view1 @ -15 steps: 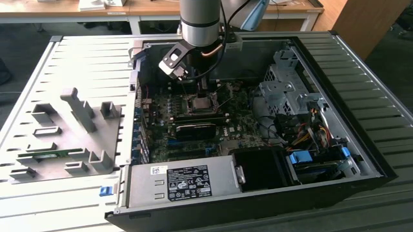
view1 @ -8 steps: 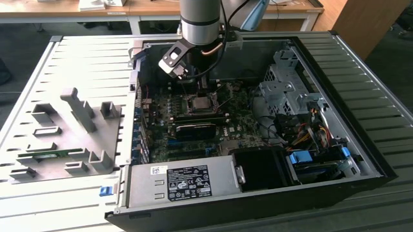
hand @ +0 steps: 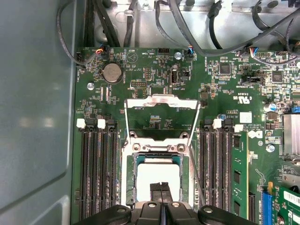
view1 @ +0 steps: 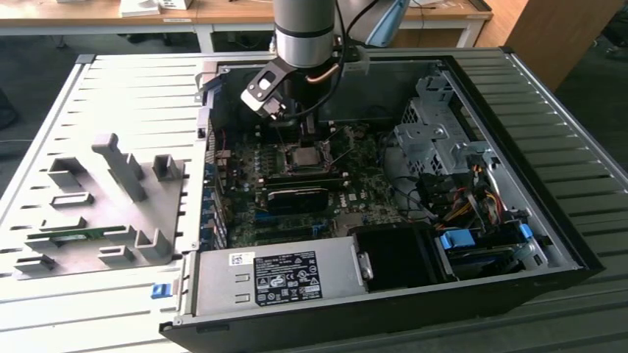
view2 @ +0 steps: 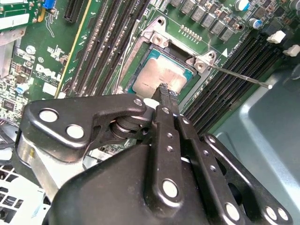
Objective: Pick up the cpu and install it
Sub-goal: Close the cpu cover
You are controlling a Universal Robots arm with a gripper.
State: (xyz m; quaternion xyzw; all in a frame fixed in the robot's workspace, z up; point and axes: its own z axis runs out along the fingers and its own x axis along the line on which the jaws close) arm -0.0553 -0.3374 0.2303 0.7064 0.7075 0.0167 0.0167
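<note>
Cpu point(view2: 161, 77) is seen seated flat in the socket point(view2: 154, 35), silver top up, in both wrist views. Gripper point(view2: 163, 89) is held over it with fingers point(hand: 155, 191) pressed together and nothing gripped. The tips are placed on or just above the cpu's top near one edge; contact cannot be told. Load plate point(hand: 161, 101) is stood up, open. Lever point(view2: 239, 75) is unlatched and angled out over the memory slots point(view2: 220, 93). One memory stick point(hand: 239, 173) is fitted beside the socket. In the exterior view the cpu point(view1: 307, 156) is located inside the case point(view1: 412, 312). From it, the power supply point(view1: 279, 276) is at 6 o'clock, the drive cage point(view1: 432, 140) at 3 o'clock and the grey fixture plate point(view1: 108, 191) at 9 o'clock.
</note>
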